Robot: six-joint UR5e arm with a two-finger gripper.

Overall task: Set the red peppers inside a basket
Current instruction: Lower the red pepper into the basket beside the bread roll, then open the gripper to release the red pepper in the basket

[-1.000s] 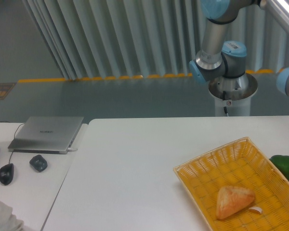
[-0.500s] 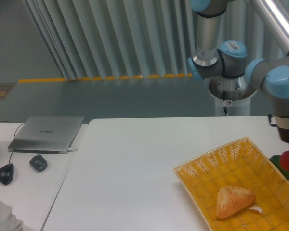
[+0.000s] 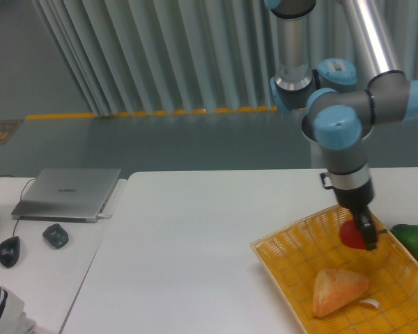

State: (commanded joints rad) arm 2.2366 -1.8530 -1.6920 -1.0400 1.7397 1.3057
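Observation:
The glossy red pepper [image 3: 350,235] hangs just above the back part of the yellow-orange woven basket [image 3: 285,250]. My gripper [image 3: 362,233] is shut on it, with dark fingers [image 3: 367,233] covering its right side. The arm reaches down from the upper right. The pepper's stem sticks out to the right of the gripper.
A tan triangular bread piece [image 3: 338,291] lies in the basket. A green bell pepper [image 3: 412,240] sits on the table by the basket's right side. A laptop [image 3: 68,193], a mouse [image 3: 9,250] and a small dark object [image 3: 55,235] are on the left table.
The arm has swung in from the right edge, carrying the red pepper leftward from beside the green pepper to above the basket.

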